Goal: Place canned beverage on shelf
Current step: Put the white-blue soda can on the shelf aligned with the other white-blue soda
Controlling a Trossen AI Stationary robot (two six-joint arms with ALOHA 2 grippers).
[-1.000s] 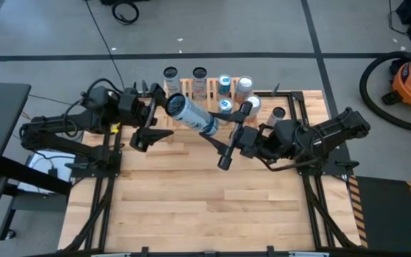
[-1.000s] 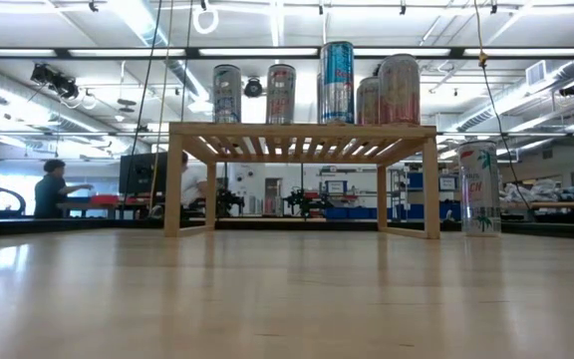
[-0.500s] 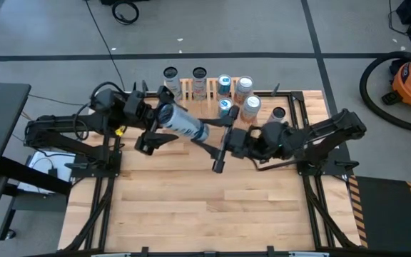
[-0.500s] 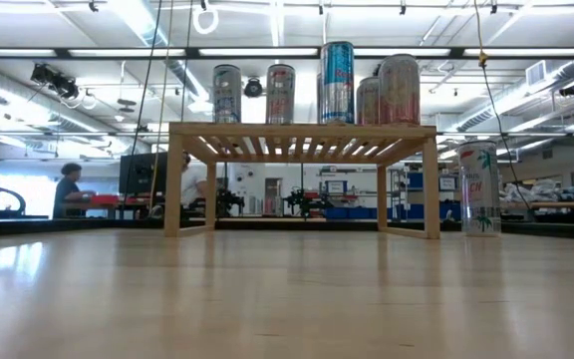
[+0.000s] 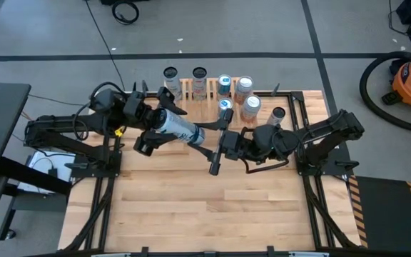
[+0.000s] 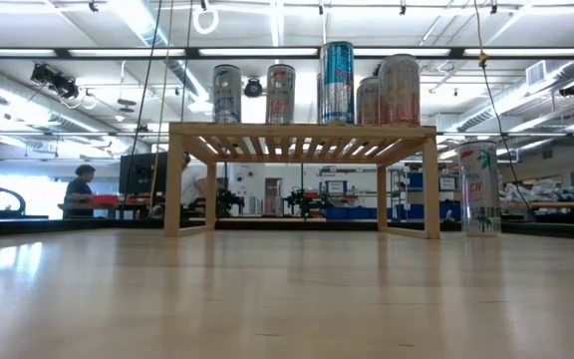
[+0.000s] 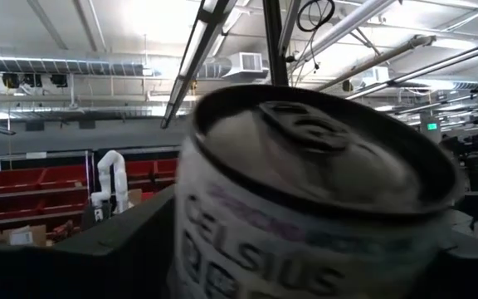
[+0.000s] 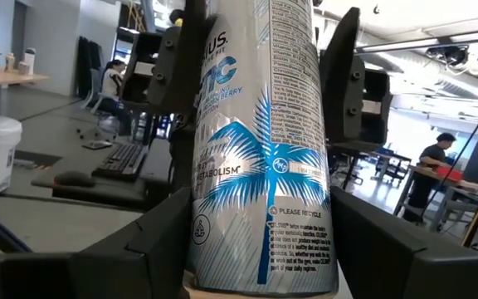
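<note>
Big workshop hall with ceiling lights and red bins is seen behind a light wooden desk (image 5: 191, 207), and the low slatted shelf (image 6: 302, 135) is parked at the desk's far edge. Six cans (image 6: 336, 82) are lined up on the shelf top, and one more can (image 6: 479, 187) is stood on the desk just beside the shelf's end in the low view, red lettering on it too small to be read.

Both arms are stretched toward each other over the middle of the desk, in front of the shelf. A Celsius can (image 5: 178, 126) is carried between them, tipped nearly flat in the air. The right hand (image 5: 203, 137) is clamped tight on the can's bottom end. The left hand (image 5: 155, 126) is set around the top end with a dark finger (image 8: 342, 75) on either side; whether those fingers are actually pressing the can can't be told, though they look a bit apart from it in the right wrist view.

Label-wise: "CELSIUS" is printed large on the can near the lid (image 7: 322, 158) in the left wrist view. In the right wrist view a blue palm tree, "METABOLISM" and "PLEASE RECYCLE" can be read. A person (image 6: 80, 189) is seen far back in the room.
</note>
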